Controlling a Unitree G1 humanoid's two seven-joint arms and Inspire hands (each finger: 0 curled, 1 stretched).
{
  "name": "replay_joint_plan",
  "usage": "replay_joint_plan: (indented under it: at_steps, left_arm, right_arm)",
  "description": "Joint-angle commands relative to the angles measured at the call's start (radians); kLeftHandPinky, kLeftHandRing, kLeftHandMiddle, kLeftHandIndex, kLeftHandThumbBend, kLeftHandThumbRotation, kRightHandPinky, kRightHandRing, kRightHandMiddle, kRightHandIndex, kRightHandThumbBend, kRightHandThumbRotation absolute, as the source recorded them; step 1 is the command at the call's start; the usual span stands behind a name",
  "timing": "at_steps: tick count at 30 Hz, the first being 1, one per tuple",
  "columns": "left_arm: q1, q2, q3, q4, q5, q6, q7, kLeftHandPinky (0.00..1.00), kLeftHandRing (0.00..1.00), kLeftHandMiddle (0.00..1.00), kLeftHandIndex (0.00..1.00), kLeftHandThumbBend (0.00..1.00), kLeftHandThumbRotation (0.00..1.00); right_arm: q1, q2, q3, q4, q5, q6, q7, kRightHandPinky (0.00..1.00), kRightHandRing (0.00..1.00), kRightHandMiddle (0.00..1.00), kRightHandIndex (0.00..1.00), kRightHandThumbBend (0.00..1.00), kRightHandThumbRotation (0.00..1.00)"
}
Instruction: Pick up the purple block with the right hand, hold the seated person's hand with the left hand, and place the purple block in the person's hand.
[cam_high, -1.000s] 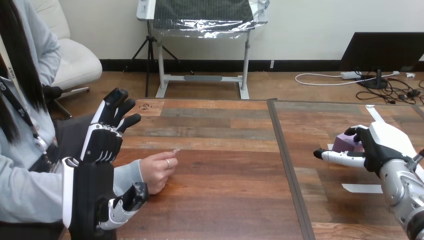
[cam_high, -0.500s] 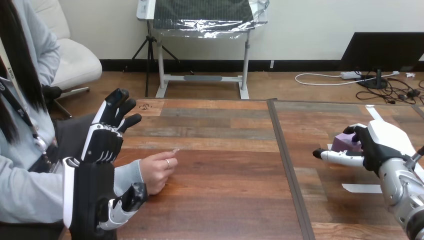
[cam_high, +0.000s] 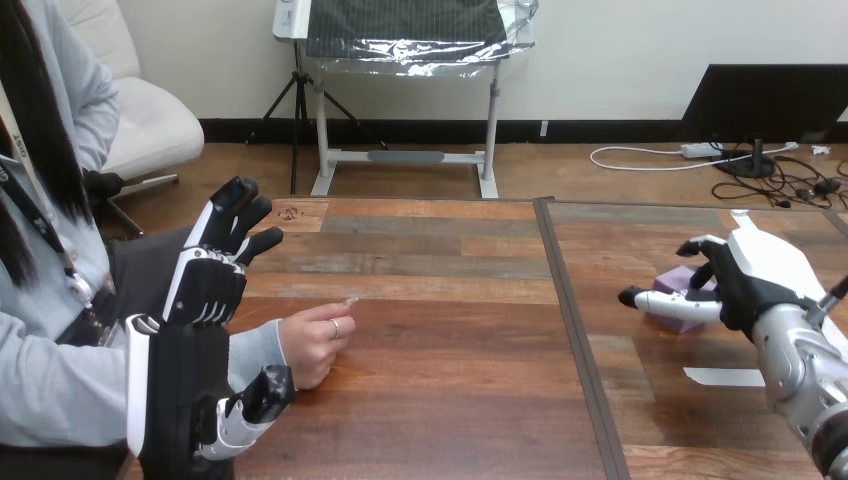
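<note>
The purple block (cam_high: 684, 312) is at the right half of the wooden table (cam_high: 440, 270), well to the right of the dark seam (cam_high: 574, 320) that runs down the tabletop. It is between the open fingers of the right hand (cam_high: 745, 285), not yet grasped. The thumb (cam_high: 660, 303) stretches leftward across the block's near face, so purple shows both above and below it. The other fingers (cam_high: 697, 247) arch over the top and are still open, not yet pinching it between them and the thumb. Whether the block's underside is touching the table or just clear of it cannot be told. The silver right forearm (cam_high: 805, 370) comes in from the lower right corner, and a strip of white tape (cam_high: 722, 377) lies flat on the wood just below the hand. Well apart from all this, at the left side of the table, the person's hand (cam_high: 312, 348) rests on the wood, loosely curled with one finger pointing right. The left hand (cam_high: 203, 288) stands just beside that wrist, its fingers straight and pointing up and away, gripping nothing. Its thumb (cam_high: 262, 393) reaches out low under the grey sleeve (cam_high: 250, 352), near the wrist, not wrapped round it.
</note>
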Motion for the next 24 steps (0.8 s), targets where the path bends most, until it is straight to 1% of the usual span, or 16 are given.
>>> replay_joint_plan:
  at_steps: [1, 5, 9, 20, 24]
  left_arm:
    - [-0.039, -0.006, 0.002, -0.029, 0.007, -0.013, 0.000, 0.80, 0.88, 0.91, 0.89, 0.99, 0.80]
    - [-0.041, -0.008, 0.006, -0.031, 0.012, -0.013, 0.001, 0.80, 0.88, 0.91, 0.89, 0.98, 0.80]
    - [-0.044, -0.009, 0.006, -0.028, 0.010, -0.015, 0.002, 0.80, 0.88, 0.91, 0.89, 0.98, 0.80]
    - [-0.043, -0.011, 0.005, -0.029, 0.011, -0.013, 0.002, 0.80, 0.88, 0.91, 0.89, 1.00, 0.80]
    - [-0.040, -0.013, 0.011, -0.034, 0.021, -0.010, 0.004, 0.80, 0.88, 0.91, 0.89, 1.00, 0.80]
  right_arm:
    - [-0.039, 0.022, 0.025, -0.018, -0.009, -0.007, 0.035, 0.52, 0.57, 0.62, 0.84, 0.89, 0.70]
    - [-0.040, 0.017, 0.038, -0.027, -0.017, -0.007, 0.057, 0.53, 0.55, 0.61, 0.84, 0.88, 0.71]
    - [-0.041, 0.013, 0.048, -0.036, -0.022, -0.005, 0.069, 0.55, 0.57, 0.62, 0.83, 0.87, 0.71]
    - [-0.030, -0.004, 0.062, -0.073, -0.022, -0.010, 0.080, 0.57, 0.60, 0.66, 0.81, 0.86, 0.70]
    - [-0.025, -0.011, 0.068, -0.089, -0.023, -0.013, 0.086, 0.57, 0.59, 0.66, 0.81, 0.87, 0.71]
